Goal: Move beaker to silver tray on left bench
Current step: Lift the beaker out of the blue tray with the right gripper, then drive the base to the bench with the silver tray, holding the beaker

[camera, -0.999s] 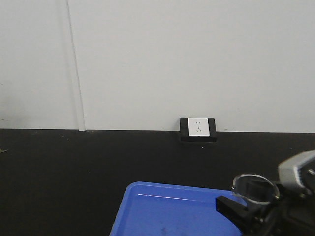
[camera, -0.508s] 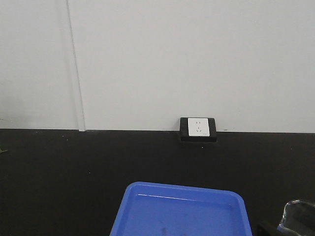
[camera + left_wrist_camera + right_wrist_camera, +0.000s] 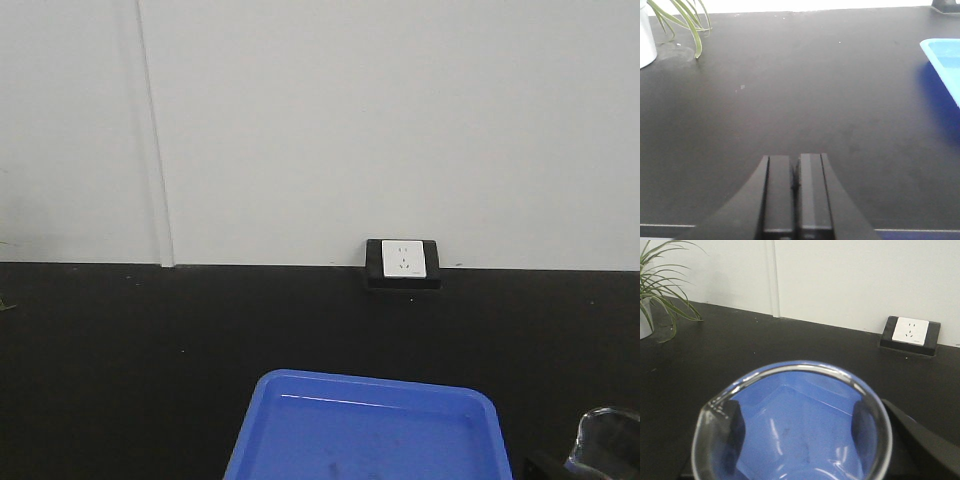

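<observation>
Beaker [image 3: 608, 438] sits as low in the front view as a second ago, only its rim showing at the bottom right corner. My right gripper [image 3: 797, 435]: clamped on the beaker's sides, holding it upright near the blue tray's [image 3: 370, 425] right edge. My left gripper [image 3: 795, 172]: fingers pressed together, empty, over the black bench top [image 3: 790, 90].

The left claw [image 3: 795, 186] points straight ahead, its two black fingers [image 3: 780, 195] pressed flat together with nothing between them. The right claw [image 3: 797, 432] clamps the beaker [image 3: 792, 410] from both sides, a dark pad [image 3: 733, 437] against each wall, showing through the glass.
</observation>
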Motion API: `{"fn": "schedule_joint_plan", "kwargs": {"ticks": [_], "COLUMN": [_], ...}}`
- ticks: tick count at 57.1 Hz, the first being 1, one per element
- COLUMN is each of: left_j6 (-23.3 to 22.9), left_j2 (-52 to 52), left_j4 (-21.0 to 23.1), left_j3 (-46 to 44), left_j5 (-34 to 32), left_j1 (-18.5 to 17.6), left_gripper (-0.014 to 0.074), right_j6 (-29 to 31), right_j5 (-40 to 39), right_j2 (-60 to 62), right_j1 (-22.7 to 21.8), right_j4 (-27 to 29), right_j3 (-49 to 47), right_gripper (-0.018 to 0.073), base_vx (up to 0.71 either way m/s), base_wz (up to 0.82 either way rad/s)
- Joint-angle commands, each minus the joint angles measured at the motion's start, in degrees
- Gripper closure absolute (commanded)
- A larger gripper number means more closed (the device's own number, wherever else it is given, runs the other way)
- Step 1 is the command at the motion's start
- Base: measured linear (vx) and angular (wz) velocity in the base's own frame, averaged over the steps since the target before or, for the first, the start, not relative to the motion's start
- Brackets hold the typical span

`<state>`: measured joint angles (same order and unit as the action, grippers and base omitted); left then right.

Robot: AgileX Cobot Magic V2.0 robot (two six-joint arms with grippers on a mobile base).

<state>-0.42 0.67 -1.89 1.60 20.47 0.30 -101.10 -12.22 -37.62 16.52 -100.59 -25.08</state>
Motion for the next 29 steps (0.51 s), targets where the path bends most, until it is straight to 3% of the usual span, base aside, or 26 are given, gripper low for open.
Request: {"fn": "schedule_joint_plan", "kwargs": {"ticks": [1,29], "left_j6": [-0.08,-0.08], "left_j2": [0.92,0.92], "left_j4": [0.09,0.09], "left_j3": [1.59,1.59], "left_j5": [-4.43,-4.43], "left_j1": [-0.36,-0.36], "left_gripper": [0.0595,0.0595], "right_j6": [-0.01,-0.01], "right_j5": [1.5,1.5], "right_j2": [0.25,0.25], "right_j1": [-0.18,-0.18], "right_j4": [-1.44,-1.44], "right_j3": [-1.8,-1.8], "right_gripper": [0.0567,0.0567], "base_vx": [0.0,-0.09], "base_wz": [0.01,0.01]}}
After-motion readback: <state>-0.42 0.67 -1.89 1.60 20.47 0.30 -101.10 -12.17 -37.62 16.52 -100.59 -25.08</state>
